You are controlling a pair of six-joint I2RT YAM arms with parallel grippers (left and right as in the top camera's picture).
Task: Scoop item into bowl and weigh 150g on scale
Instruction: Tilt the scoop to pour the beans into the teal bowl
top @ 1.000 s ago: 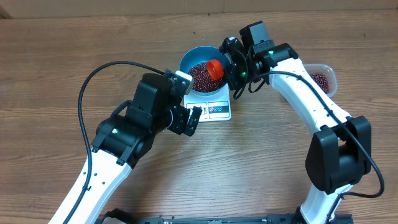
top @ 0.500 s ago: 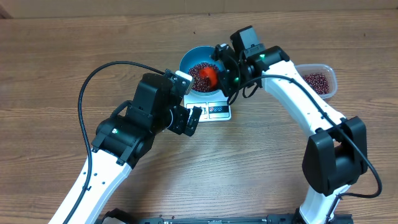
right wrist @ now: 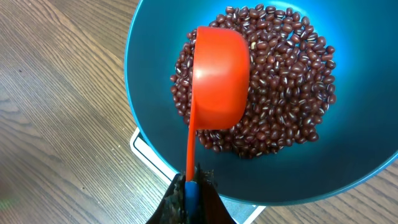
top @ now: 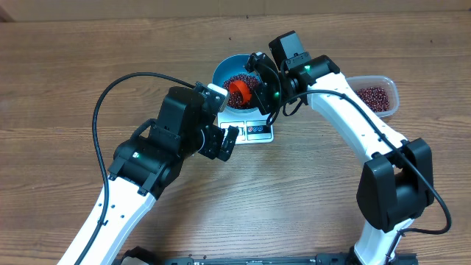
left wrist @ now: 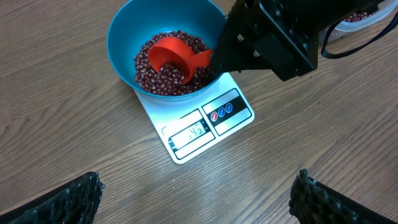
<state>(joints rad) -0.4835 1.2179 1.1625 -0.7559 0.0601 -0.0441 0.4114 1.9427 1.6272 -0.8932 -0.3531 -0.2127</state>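
The blue bowl [top: 219, 72] stands on the white scale [top: 259, 131], whose display is lit. A pile of dark red beans [right wrist: 286, 93] lies in the bowl [right wrist: 348, 168]. My right gripper [right wrist: 191, 186] is shut on the handle of an orange scoop [right wrist: 221, 78]. The scoop [left wrist: 168, 57] is tipped over on the beans [left wrist: 149, 78], its rounded back toward the right wrist camera. My left gripper [left wrist: 196, 196] hangs open over bare wood just in front of the scale [left wrist: 205, 127], with nothing between its fingers [left wrist: 68, 202].
A clear plastic tub [top: 377, 96] holding more beans sits to the right of the bowl, behind the right arm. The left arm's black cable [top: 121, 85] loops over the wood on the left.
The right gripper has carried the orange scoop leftward over the bowl and tipped it down onto the beans. The left arm has not moved.
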